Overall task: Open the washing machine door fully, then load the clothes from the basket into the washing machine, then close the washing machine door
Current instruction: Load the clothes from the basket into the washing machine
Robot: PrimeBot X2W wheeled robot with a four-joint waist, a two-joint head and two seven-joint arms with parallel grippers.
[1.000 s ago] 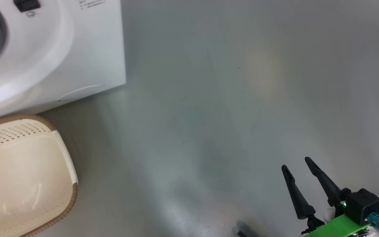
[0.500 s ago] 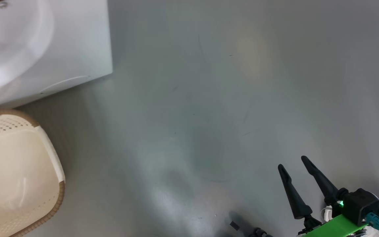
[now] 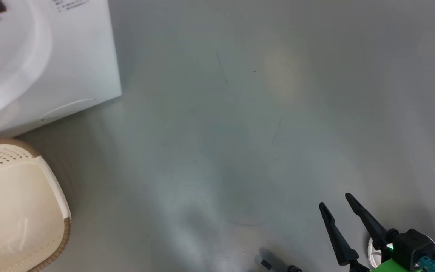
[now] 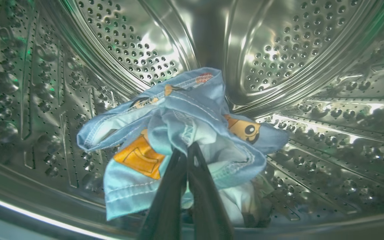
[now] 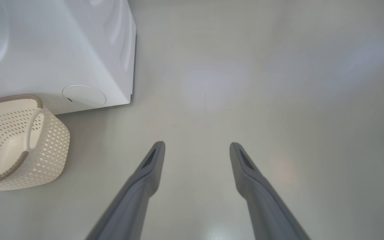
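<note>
The left claw (image 4: pixel 187 149) is pinched tight on the blue clothes (image 4: pixel 192 110) inside the shiny drum (image 4: pixel 278 43). The right claw (image 5: pixel 197 146) is wide open, holding nothing, over the grey floor (image 5: pixel 278 83) well away from the basket (image 5: pixel 50 143)

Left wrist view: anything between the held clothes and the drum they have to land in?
Nothing visible does. The left gripper, shut on the clothes, holds them inside the drum, whose perforated steel wall is bare around them.
</note>
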